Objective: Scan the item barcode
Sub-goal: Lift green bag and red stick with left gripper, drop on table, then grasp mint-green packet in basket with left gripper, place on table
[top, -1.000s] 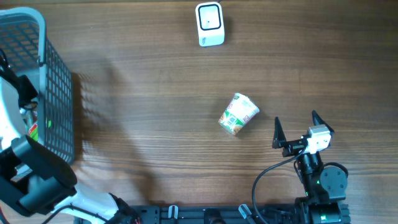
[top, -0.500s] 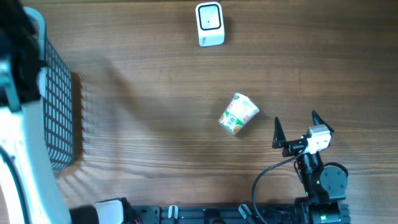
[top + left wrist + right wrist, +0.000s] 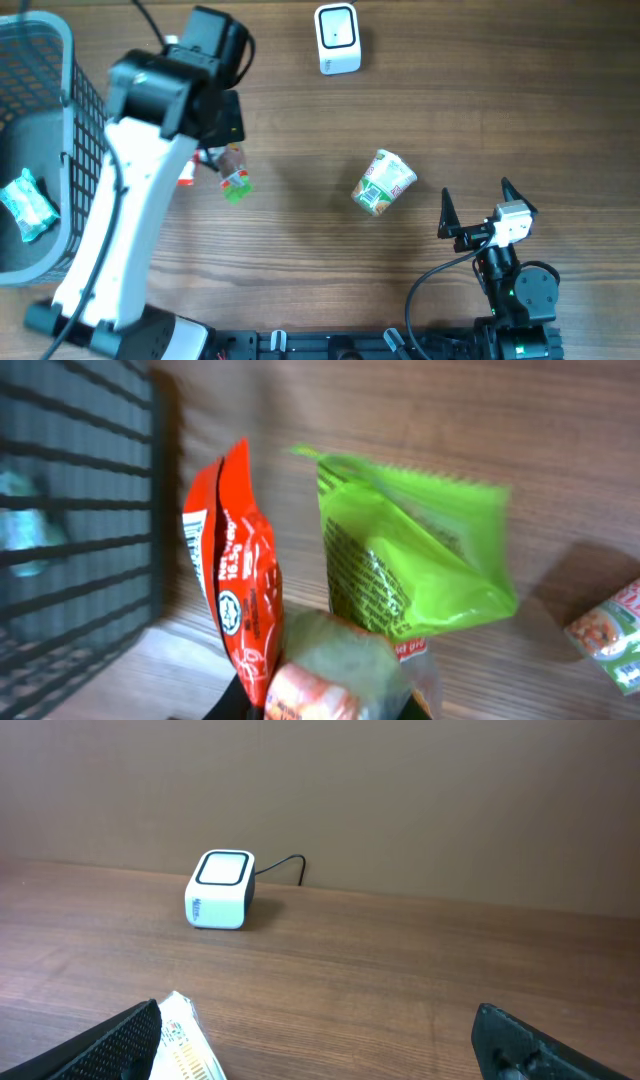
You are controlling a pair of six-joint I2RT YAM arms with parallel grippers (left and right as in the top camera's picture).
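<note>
Wooden tabletop (image 3: 480,100) shot: left pincer (image 3: 222,152) is clenched on a bunch of snack packets (image 3: 400,570), hanging between the basket (image 3: 88,110) and the scanner (image 3: 337,38). Right pincer (image 3: 478,205) sits spread wide, empty. Looks like pickup's done, but the barcode scan isn't.

Red packet (image 3: 238,600), lime-green packet (image 3: 400,560), white scanner (image 3: 337,40), grey grid basket (image 3: 95,130), brown wood-grain table (image 3: 300,130).

Overhead: looking straight down on the whole bench (image 3: 300,120). Left wrist: jammed right up close to the snack packets (image 3: 400,570), tilted down, basket (image 3: 70,510) at frame left. Right wrist: low and level, facing across to the scanner (image 3: 221,889). Shared with overhead: scanner at top centre, and the cup (image 3: 383,183), clipped in both wrist views' lower corners.
</note>
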